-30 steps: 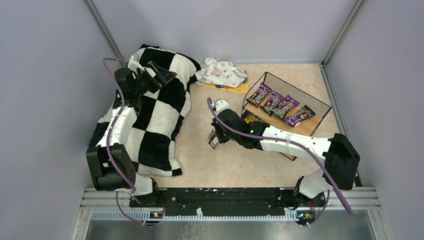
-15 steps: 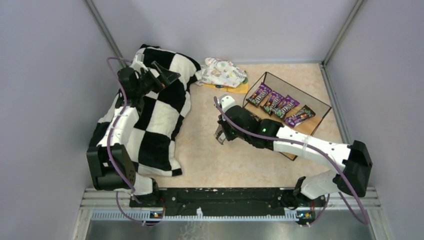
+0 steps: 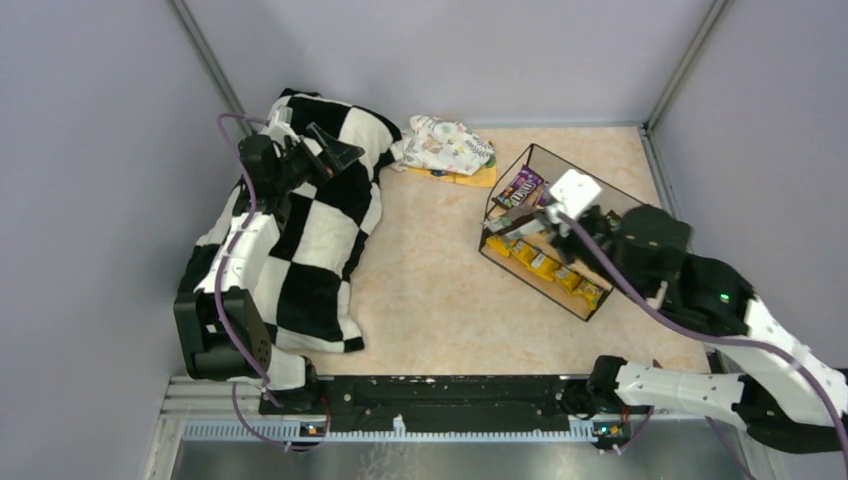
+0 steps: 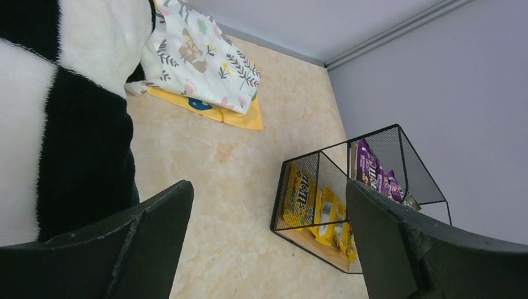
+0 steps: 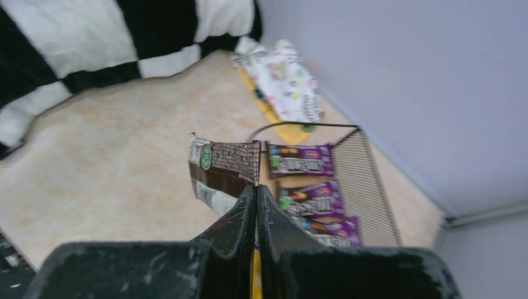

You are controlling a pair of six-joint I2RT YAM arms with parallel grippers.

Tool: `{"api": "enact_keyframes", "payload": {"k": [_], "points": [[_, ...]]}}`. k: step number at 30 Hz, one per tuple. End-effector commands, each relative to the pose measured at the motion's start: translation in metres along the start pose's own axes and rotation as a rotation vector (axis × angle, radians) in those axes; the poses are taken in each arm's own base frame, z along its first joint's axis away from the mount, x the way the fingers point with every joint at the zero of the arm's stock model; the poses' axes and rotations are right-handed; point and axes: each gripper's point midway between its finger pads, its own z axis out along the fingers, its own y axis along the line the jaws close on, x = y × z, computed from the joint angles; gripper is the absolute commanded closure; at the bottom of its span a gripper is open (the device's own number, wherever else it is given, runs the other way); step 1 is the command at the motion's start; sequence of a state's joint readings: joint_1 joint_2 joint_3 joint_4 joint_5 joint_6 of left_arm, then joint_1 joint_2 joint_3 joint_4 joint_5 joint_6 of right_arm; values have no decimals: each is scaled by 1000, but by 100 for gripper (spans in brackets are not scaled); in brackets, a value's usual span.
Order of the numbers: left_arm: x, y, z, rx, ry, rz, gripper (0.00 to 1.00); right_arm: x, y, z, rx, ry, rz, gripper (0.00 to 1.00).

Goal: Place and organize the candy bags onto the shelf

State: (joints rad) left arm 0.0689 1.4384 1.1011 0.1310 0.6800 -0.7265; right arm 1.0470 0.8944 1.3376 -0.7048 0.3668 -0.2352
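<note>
Right arm (image 3: 700,290) has swung off the middle of the table (image 3: 430,290) and now reaches over the shelf (image 4: 416,171), elbow bent. The right end effector (image 5: 256,192) is clenched on a dark brown candy bag (image 5: 225,168) above the purple bags (image 5: 301,163). Yellow bags (image 3: 545,265) line the lower tier. The left end effector (image 3: 330,148) hovers over the checkered blanket (image 3: 320,230), fingers spread wide.

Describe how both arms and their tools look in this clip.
Left arm and right arm: white links between blocky black joints, a purple cable looped along each. A green light glows on the right arm. The left tool and right tool have matte black wedge fingers, the right's scuffed whitish.
</note>
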Motion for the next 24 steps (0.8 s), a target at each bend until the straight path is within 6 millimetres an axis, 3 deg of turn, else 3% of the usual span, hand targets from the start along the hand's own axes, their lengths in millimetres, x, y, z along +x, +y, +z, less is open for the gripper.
{"api": "enact_keyframes", "payload": {"k": [1, 6, 10, 17, 21, 24], "points": [[0, -14, 5, 38, 1, 60, 2, 6, -72, -56, 255, 74, -238, 100], [9, -18, 12, 34, 24, 82, 2, 30, -115, -89, 445, 270, -431, 100], [9, -17, 13, 28, 26, 88, 2, 26, -138, -109, 575, 316, -488, 100], [17, -26, 16, 42, 44, 102, 2, 27, -143, -105, 646, 353, -551, 100], [16, -31, 15, 50, 42, 110, 2, 46, -143, -89, 635, 439, -587, 100], [16, -33, 14, 54, 40, 115, 2, 66, -161, -83, 650, 523, -567, 100]]}}
